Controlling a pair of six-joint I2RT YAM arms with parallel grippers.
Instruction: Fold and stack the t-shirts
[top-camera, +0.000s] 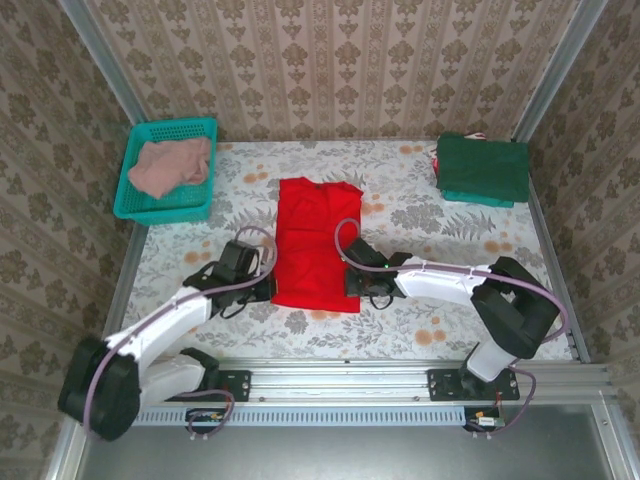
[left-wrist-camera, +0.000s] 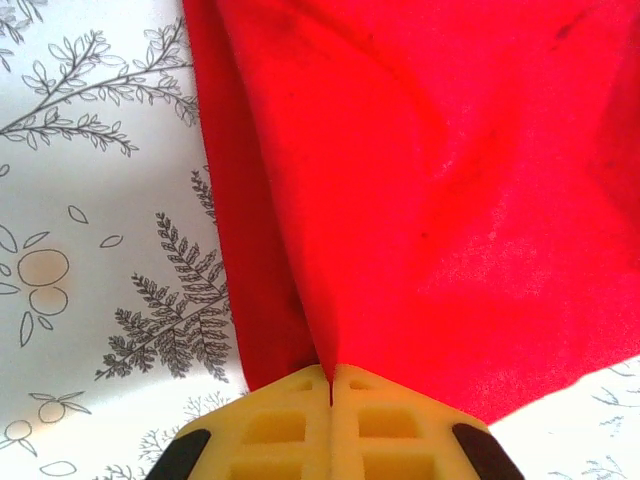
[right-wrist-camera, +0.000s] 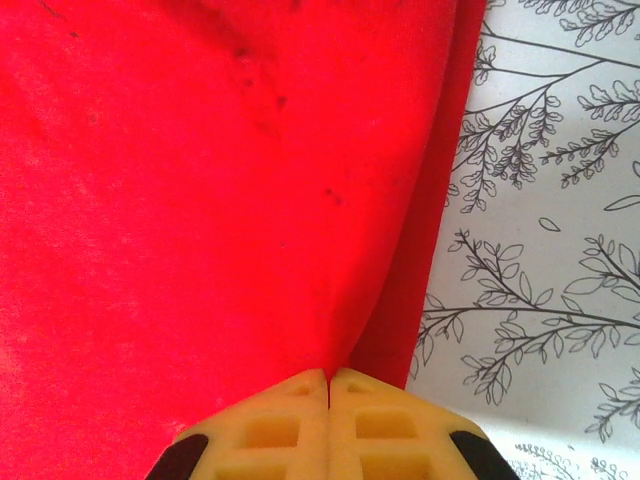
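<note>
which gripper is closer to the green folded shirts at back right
Right. The right gripper, shut on the red t-shirt's near right corner, lies nearer the bases and left of the green folded shirts; the left gripper, on the near left corner, is farther left.

Both arms reached forward, low, angled inward; left hand (left-wrist-camera: 331, 378) and right hand (right-wrist-camera: 328, 376) both pinched closed.

A spread t-shirt (top-camera: 315, 240) lies centred on the bench (top-camera: 450, 310); behind-left, a basket (top-camera: 170, 127) holds a second t-shirt (top-camera: 172, 165); behind-right, folded t-shirts (top-camera: 483, 168).
</note>
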